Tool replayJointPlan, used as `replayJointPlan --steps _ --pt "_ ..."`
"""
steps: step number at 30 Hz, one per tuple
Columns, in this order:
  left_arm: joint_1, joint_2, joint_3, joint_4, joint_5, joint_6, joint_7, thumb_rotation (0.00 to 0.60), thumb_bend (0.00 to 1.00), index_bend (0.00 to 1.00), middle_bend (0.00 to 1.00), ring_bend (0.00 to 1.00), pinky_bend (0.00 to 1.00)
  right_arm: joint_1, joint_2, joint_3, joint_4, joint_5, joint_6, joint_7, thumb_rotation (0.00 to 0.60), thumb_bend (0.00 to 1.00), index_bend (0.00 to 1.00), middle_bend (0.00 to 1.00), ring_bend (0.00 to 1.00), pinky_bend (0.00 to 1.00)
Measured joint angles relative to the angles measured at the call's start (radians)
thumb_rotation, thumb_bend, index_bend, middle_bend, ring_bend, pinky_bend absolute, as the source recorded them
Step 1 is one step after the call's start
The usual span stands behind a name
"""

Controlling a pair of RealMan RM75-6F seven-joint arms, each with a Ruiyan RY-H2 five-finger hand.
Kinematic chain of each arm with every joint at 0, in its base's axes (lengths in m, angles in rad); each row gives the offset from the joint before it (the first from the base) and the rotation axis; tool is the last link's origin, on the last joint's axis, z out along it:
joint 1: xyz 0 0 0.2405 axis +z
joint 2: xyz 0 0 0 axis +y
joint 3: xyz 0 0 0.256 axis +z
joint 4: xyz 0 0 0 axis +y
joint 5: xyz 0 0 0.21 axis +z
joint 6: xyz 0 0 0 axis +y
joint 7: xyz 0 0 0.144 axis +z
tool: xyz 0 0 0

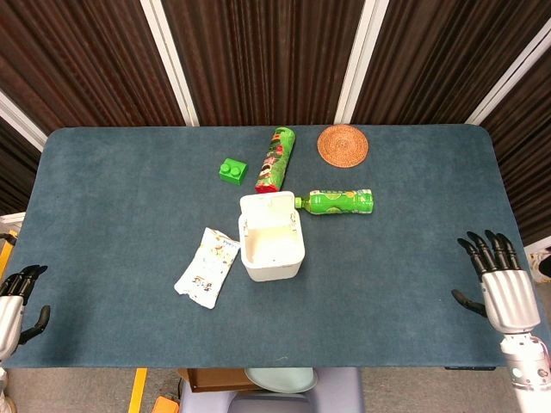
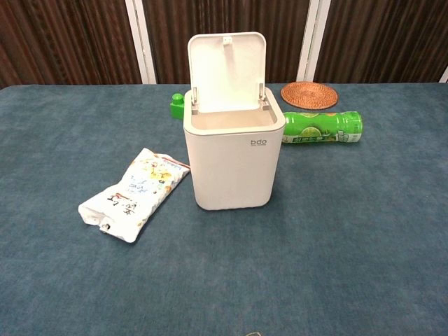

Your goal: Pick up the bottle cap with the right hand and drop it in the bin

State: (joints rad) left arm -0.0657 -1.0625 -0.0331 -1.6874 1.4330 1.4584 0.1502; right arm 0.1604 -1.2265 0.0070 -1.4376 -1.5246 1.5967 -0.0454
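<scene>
The white bin (image 1: 272, 241) (image 2: 234, 150) stands mid-table with its lid flipped up. No loose bottle cap shows in either view, and the bin's inside is hidden in the chest view. My right hand (image 1: 501, 289) hovers over the table's front right corner, fingers spread, holding nothing. At the lower left corner of the head view, my left hand (image 1: 15, 303) hovers over the table's front left corner with fingers apart and empty. Neither hand appears in the chest view.
A snack packet (image 1: 207, 267) (image 2: 133, 193) lies left of the bin. A green bottle (image 1: 337, 201) (image 2: 321, 127) lies on its side behind the bin at right. Farther back are a chips can (image 1: 275, 158), a green brick (image 1: 232, 171) (image 2: 177, 106) and a woven coaster (image 1: 343, 144) (image 2: 309, 94).
</scene>
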Motion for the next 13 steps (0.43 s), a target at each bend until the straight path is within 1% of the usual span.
replayJointPlan --steps 4,13 --pt "-0.003 -0.002 0.002 0.001 0.002 -0.005 0.002 0.6 0.46 0.16 0.15 0.19 0.4 0.005 -0.001 -0.005 -0.005 0.016 -0.075 -0.035 0.6 0.09 0.18 0.14 0.02 0.16" --pt "-0.007 -0.006 0.0 0.011 -0.007 -0.016 -0.009 0.6 0.46 0.16 0.15 0.19 0.4 0.0 -0.007 0.002 -0.002 0.004 -0.079 -0.032 0.6 0.09 0.18 0.14 0.02 0.16"
